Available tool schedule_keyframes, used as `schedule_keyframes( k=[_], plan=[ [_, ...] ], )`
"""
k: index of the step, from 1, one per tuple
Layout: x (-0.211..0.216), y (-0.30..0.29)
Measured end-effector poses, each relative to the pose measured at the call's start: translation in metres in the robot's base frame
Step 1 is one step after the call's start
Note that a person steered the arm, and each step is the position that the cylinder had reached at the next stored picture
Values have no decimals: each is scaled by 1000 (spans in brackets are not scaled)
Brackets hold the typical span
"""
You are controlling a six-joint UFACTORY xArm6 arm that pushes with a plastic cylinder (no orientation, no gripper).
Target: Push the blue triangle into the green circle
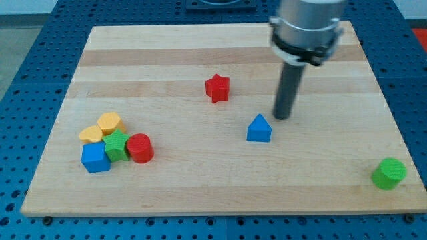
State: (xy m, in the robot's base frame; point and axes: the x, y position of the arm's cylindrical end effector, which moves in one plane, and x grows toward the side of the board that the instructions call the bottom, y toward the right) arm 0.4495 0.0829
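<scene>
The blue triangle [259,129] lies a little right of the board's middle. The green circle [389,173] sits near the board's bottom right corner. My tip [283,117] is on the board just up and to the right of the blue triangle, a small gap away from it. The rod rises from there to the arm's grey wrist at the view's top.
A red star [217,88] lies up and left of the triangle. A cluster at the view's left holds a yellow block [110,123], an orange block [91,134], a green star [117,145], a red cylinder [140,148] and a blue cube [95,158]. The wooden board [200,193] ends near the green circle.
</scene>
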Motion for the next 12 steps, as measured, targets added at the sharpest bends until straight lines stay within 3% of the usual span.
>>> schedule_keyframes(
  k=[1, 2, 5, 9, 10, 12],
  plan=[
    [0, -58],
    [7, -74],
    [47, -20],
    [143, 32],
    [152, 36],
    [112, 48]
  ],
)
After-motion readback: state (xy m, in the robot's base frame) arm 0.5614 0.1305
